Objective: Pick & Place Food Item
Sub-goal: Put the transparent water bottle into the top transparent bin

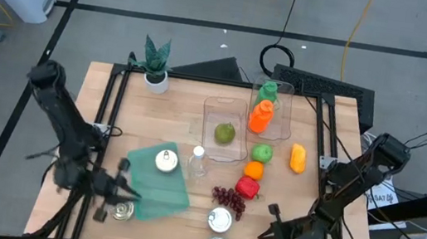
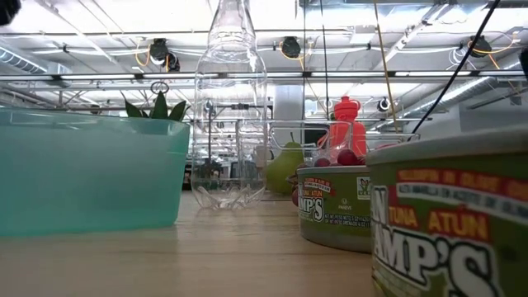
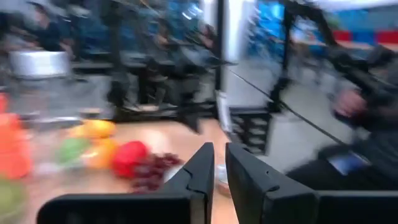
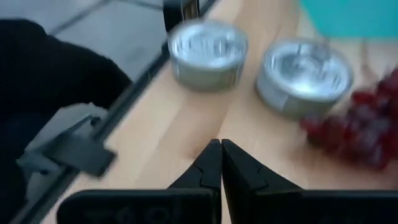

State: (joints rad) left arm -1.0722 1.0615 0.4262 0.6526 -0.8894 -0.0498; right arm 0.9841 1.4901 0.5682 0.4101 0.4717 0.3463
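Wooden table: pear in clear tub, can in teal bin; both claws closed, empty.

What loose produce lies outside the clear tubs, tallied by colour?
Green: 1, apple
Yellow: 1, yellow piece
Orange: 1, orange fruit
Red: 1, red piece
Dark red: 1, grapes
Total: 5

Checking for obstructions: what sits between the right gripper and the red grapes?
In the high view, only bare wood separates the right gripper from the grapes; the tin cans lie slightly off that line.
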